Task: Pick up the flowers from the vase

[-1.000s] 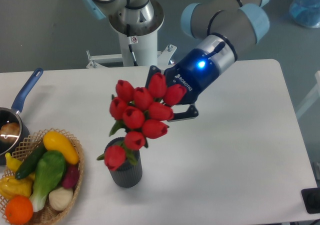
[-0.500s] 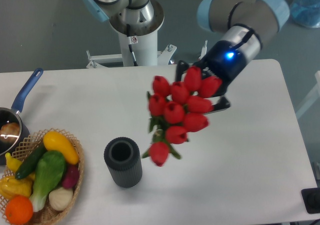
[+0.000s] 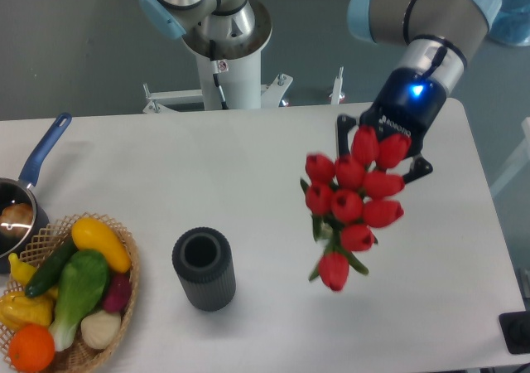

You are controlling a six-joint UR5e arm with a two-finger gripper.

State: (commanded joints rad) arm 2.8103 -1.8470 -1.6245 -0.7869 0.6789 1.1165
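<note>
The flowers (image 3: pixel 352 203) hang in the air below the tool (image 3: pixel 383 151), whose fingers are clamped on the upper part of the bunch, though the buds hide most of the grip, so the exact hold is hard to make out. White lettering on the tool's dark blue body is too small to read with certainty; a blue light glows just above it. The vase (image 3: pixel 204 268) stands upright on the worktop (image 3: pixel 431 307), well to the lower left of the tool, its dark mouth open with nothing in it. Further left, a wicker basket (image 3: pixel 124 283) holds produce: yellow, green, orange and white pieces. Beyond it, a blue-handled pot (image 3: pixel 29 189) shows something pale inside. Half a second ago the bunch hung nearer the vase; arm and flowers have since swung right and away from it.
</note>
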